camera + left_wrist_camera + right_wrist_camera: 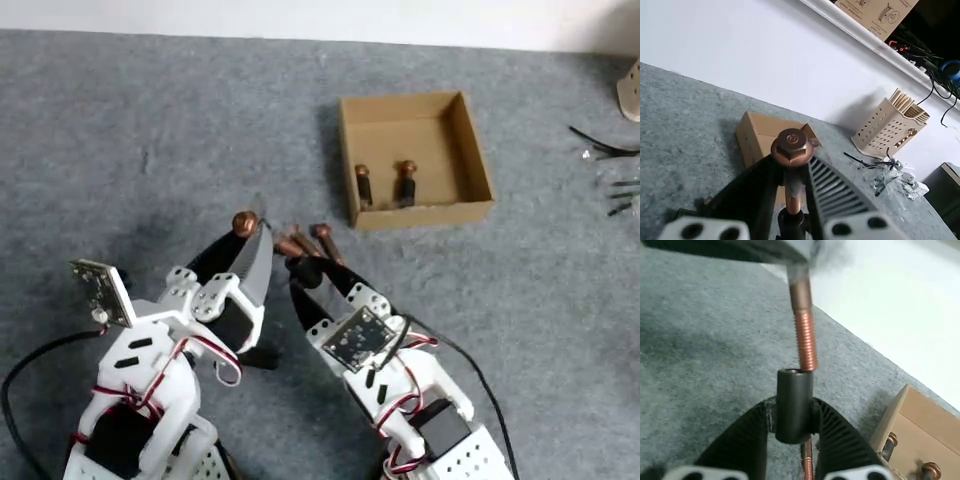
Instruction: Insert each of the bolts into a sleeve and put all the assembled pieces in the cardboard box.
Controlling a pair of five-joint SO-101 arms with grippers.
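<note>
Though judged stiff and slick, the copper hex-head bolt (791, 145) is clamped at its shank by the left fingers (836, 191), the black tubular sleeve (794, 405) midway by the right fingers (839, 441).

The bolt (791, 146) is shining as glossy copper-coloured metal with a ridged thread, the sleeve (795, 402) is looking matt, smooth and dark, the cardboard box (420, 213) is showing dull brown paperboard, and the table cover (130, 130) is looking like rough grey felt.
</note>
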